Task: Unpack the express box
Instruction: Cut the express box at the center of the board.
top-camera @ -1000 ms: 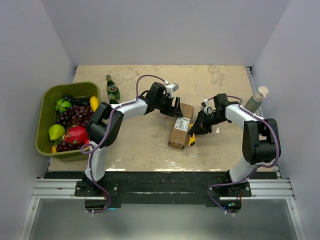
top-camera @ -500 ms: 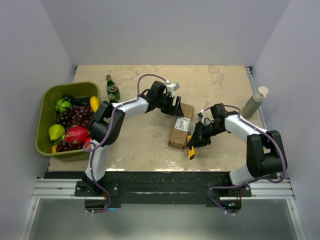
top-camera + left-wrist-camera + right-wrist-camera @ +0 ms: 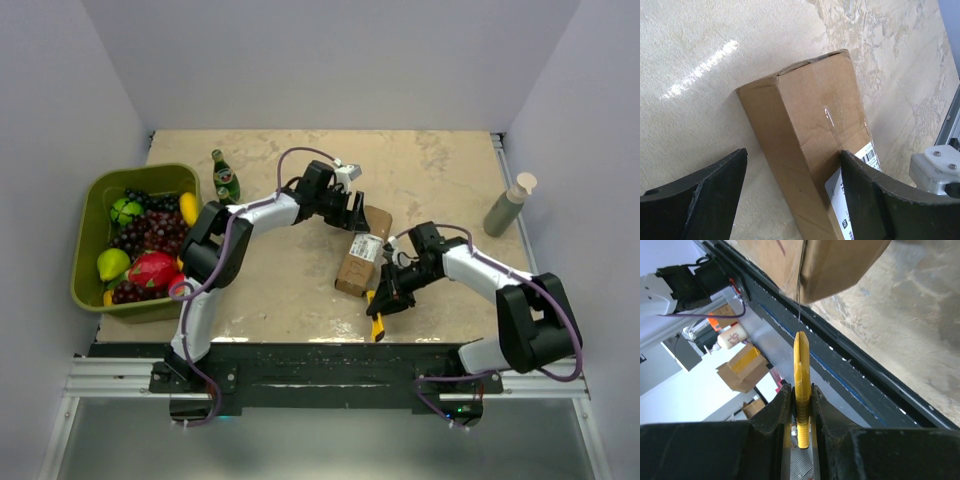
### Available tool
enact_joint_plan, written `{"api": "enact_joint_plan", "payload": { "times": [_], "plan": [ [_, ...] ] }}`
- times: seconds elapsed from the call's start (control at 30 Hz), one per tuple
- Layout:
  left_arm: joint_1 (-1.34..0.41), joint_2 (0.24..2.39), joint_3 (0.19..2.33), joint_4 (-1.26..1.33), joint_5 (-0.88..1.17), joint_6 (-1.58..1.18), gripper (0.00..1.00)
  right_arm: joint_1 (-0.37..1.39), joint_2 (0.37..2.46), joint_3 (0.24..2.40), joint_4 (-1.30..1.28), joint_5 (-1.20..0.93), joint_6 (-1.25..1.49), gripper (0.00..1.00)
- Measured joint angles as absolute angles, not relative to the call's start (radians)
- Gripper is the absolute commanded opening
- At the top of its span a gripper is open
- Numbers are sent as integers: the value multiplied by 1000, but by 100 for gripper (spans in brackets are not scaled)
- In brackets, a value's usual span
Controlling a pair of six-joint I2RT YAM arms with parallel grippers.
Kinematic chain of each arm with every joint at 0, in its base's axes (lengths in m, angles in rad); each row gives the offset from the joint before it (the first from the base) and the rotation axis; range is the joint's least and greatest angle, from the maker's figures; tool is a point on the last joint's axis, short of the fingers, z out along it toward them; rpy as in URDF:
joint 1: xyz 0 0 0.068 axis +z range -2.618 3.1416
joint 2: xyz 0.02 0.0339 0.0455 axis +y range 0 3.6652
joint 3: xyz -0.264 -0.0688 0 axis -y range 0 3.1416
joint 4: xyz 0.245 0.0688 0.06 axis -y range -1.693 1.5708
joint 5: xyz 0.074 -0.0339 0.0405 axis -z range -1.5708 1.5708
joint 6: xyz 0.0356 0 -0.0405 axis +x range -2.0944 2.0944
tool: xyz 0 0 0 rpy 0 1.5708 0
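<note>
The express box (image 3: pixel 360 255), a brown carton with a white label (image 3: pixel 366 248), lies on the table's middle. My left gripper (image 3: pixel 350 212) is open over the box's far end. In the left wrist view the box (image 3: pixel 810 130) lies between its fingers (image 3: pixel 880 200), and the right finger is against the labelled top. My right gripper (image 3: pixel 388 292) is shut on the yellow utility knife (image 3: pixel 377 320) just past the box's near end. In the right wrist view the knife (image 3: pixel 801 370) stands edge-on between the pads, its thin blade pointing at the box's near end (image 3: pixel 835 265).
A green bin (image 3: pixel 88 205) full of fruit stands at the left edge. A green glass bottle (image 3: pixel 225 178) stands to the right of it, by its far corner. A grey bottle with a white cap (image 3: pixel 508 208) stands at the right edge. The black front rail (image 3: pixel 320 355) runs along the near edge.
My right gripper has moved with the knife along the box's right side toward the near edge, and is now past the box's near end. The left gripper has barely moved.
</note>
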State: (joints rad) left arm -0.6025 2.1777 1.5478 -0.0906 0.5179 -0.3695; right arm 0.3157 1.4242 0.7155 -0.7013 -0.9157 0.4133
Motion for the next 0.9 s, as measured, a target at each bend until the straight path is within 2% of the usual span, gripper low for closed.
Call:
{"api": "enact_joint_plan", "payload": {
  "times": [0.33,0.5,0.6,0.73,0.9],
  "plan": [
    [-601,2189,1560,-88,531,-357,78,430,1346,648,-694,-961,434,0],
    [-600,2201,1569,-69,535,-355,82,456,1316,660,-729,-958,414,0],
    [-598,2200,1569,-69,533,-348,85,420,1304,754,-820,-900,349,0],
    [-593,2173,1550,-72,512,-328,90,245,1333,1002,-907,-852,247,0],
    [-540,2073,1462,-107,535,-215,95,125,1434,1266,-890,-820,159,0]
  ]
}}
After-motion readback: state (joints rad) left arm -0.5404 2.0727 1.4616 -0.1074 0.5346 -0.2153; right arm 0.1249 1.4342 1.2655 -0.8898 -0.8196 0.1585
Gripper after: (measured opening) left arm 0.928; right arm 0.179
